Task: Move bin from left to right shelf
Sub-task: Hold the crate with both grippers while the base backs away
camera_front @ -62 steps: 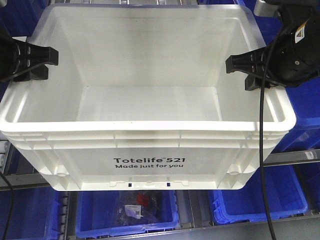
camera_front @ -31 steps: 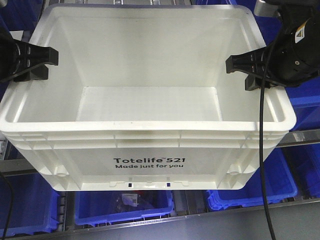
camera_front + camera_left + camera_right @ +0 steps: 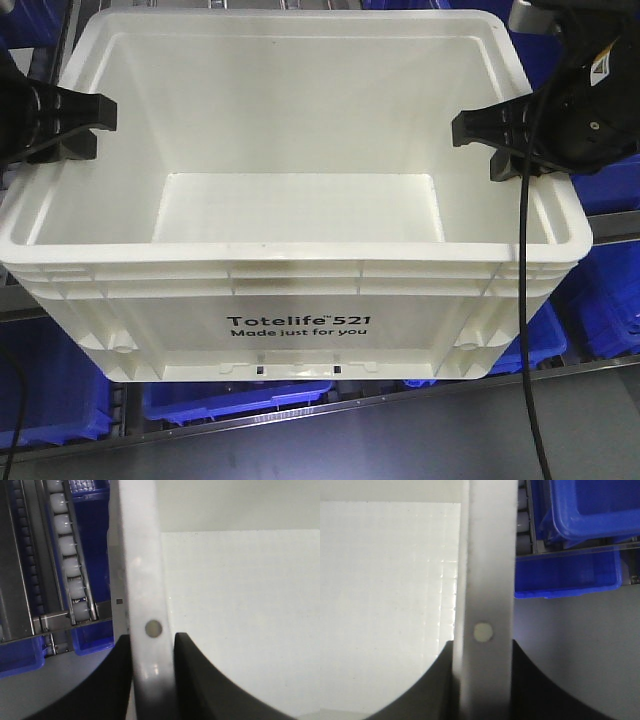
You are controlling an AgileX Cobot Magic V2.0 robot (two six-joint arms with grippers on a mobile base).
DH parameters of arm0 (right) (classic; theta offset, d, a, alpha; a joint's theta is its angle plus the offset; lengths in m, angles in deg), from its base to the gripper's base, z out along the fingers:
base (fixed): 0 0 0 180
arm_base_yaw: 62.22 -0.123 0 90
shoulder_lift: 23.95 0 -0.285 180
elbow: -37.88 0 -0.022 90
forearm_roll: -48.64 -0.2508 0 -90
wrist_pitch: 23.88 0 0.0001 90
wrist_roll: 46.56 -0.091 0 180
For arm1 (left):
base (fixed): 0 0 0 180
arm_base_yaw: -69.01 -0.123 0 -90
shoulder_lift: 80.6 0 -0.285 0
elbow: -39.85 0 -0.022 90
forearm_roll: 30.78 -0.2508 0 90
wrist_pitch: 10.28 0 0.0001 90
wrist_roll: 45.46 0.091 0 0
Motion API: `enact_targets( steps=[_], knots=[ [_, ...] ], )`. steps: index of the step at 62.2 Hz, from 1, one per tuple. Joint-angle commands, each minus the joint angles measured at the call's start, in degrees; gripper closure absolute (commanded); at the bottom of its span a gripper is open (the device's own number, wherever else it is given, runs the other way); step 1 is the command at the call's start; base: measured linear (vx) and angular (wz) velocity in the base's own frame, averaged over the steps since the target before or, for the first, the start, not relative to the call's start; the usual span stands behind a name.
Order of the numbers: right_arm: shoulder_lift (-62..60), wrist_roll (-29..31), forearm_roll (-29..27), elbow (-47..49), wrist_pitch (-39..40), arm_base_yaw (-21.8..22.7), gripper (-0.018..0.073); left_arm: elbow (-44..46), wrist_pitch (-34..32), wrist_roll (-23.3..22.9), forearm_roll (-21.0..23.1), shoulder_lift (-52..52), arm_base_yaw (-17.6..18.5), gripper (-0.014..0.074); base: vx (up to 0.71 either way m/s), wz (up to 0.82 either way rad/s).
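The bin [image 3: 300, 300], a large white tote printed "Totelife 521 Made just for you", fills the front view and hangs in the air in front of the shelving, empty inside. My left gripper [image 3: 75, 125] is shut on its left rim [image 3: 145, 580], one black finger on each side of the wall. On the opposite side my right gripper [image 3: 490, 135] is shut on the right rim [image 3: 487, 580] in the same way. Both wrist views look straight down the clamped rim between the jaws.
Blue plastic bins [image 3: 230, 400] sit on shelf levels below and beside the tote [image 3: 610, 300]. A roller track [image 3: 65, 545] and metal rails run on the left. A blue bin [image 3: 580, 540] lies just right of the tote. Grey floor [image 3: 400, 440] shows beneath.
The tote stays fixed between the grippers while the shelf and blue bins behind it slide up and left in the front view; more grey floor appears at the bottom.
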Motion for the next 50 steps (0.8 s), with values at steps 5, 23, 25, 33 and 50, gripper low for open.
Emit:
enact_targets(
  steps=[5, 23, 25, 33, 50],
  knots=[
    [-3.0, 0.1, 2.7, 2.1, 5.5, 0.4, 0.0530, 2.1, -5.2, 1.0, -1.8, 2.5, 0.2, 0.0445, -0.13, -0.07],
    [-3.0, 0.1, 2.7, 2.1, 5.5, 0.4, 0.0530, 2.1, -5.2, 1.0, -1.8, 2.5, 0.2, 0.0445, -0.13, -0.07],
    [-3.0, 0.1, 2.7, 2.1, 5.5, 0.4, 0.0530, 2.1, -5.2, 1.0, -1.8, 2.5, 0.2, 0.0445, -0.12, -0.07],
    [-3.0, 0.1, 2.7, 2.1, 5.5, 0.4, 0.0530, 2.1, -5.2, 1.0, -1.8, 2.5, 0.2, 0.0445, -0.11, -0.06],
    [-3.0, 0.1, 2.7, 2.1, 5.5, 0.4, 0.0530, 2.1, -5.2, 1.0, -1.8, 2.5, 0.2, 0.0445, -0.08, -0.07]
  ],
)
